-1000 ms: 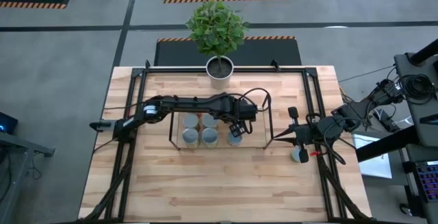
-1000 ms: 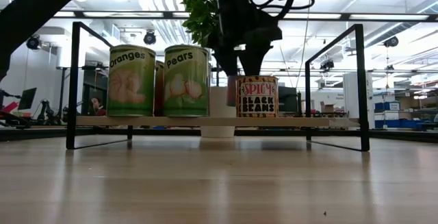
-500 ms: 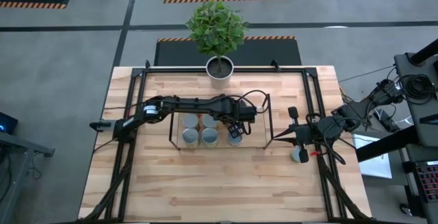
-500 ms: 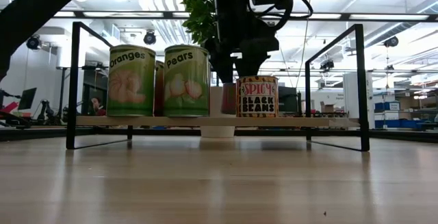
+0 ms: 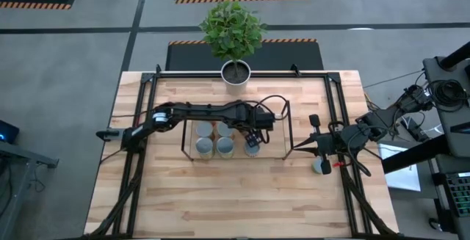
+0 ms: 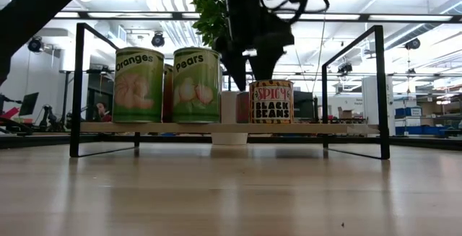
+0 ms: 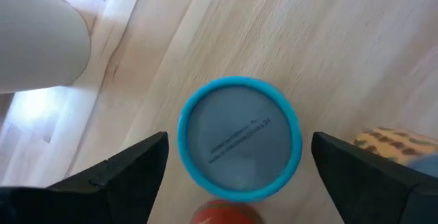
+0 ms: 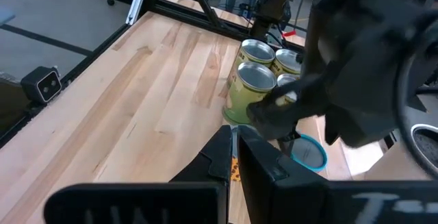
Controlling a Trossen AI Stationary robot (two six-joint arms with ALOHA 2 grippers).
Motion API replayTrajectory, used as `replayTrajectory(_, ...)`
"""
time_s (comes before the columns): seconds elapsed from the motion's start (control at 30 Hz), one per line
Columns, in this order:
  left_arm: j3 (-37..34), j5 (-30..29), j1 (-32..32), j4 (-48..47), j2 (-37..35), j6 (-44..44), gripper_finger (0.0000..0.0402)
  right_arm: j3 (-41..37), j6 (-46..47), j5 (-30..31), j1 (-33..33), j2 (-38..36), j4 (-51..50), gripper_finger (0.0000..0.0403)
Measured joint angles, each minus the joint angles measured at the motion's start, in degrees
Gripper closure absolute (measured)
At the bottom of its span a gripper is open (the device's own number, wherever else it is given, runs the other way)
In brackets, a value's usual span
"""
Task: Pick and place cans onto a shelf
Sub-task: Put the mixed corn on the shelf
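The left gripper (image 5: 252, 139) hangs over the blue-rimmed can (image 7: 239, 139) on the shelf (image 6: 216, 128), fingers spread wide — free board to the right. Labels read Oranges, Pears, Spicy Black Beans. The right gripper (image 5: 314, 150), closed, sits beside the shelf.

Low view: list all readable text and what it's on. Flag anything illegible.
"Oranges": on the green can at the shelf's left end.
"Pears": on the green can next to it.
"SPICY BLACK BEANS": on the orange-patterned can.
Left wrist view: printed lines on the blue-rimmed can top, too small to read.
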Motion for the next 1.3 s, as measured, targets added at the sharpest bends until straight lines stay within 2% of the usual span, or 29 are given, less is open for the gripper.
replayTrajectory(0.27, 0.1, -0.3, -1.0, 0.2, -3.6, 7.0, 0.0065, 0.0, -0.1, 0.0, 0.0, 0.0, 0.0, 0.039)
replayTrajectory(0.4, 0.1, 0.4, -1.2, 0.8, -3.7, 15.1, 0.0103, 0.0, -0.2, 0.0, 0.0, 0.0, 0.0, 0.039)
replayTrajectory(0.53, 0.1, 1.0, -0.7, 1.2, -3.6, 18.9, 0.0178, 0.0, -0.1, 0.0, 0.0, 0.0, 0.0, 0.039)
replayTrajectory(0.8, -0.3, 1.5, 0.2, 4.6, -3.5, 17.8, 0.0382, 0.0, -0.4, 0.0, 0.0, 0.0, 0.0, 0.039)
replayTrajectory(0.83, -0.4, 1.5, 0.3, 4.6, -3.5, 17.2, 0.039, 0.0, -0.4, 0.0, 0.0, 0.0, 0.0, 0.039)
replayTrajectory(1.0, -1.6, 1.5, 0.6, 4.6, -3.5, 15.9, 0.0381, 0.0, -0.4, 0.0, 0.0, 0.0, 0.0, 0.039)
replayTrajectory(1.13, -4.2, 1.5, 0.6, 5.7, -3.4, 15.0, 0.0398, 0.0, -0.4, 0.0, 0.0, 0.0, 0.0, 0.039)
replayTrajectory(1.3, -6.2, 1.4, 0.8, 7.3, -3.4, 14.6, 0.04, 0.0, -0.5, 0.0, 0.0, 0.0, 0.0, 0.039)
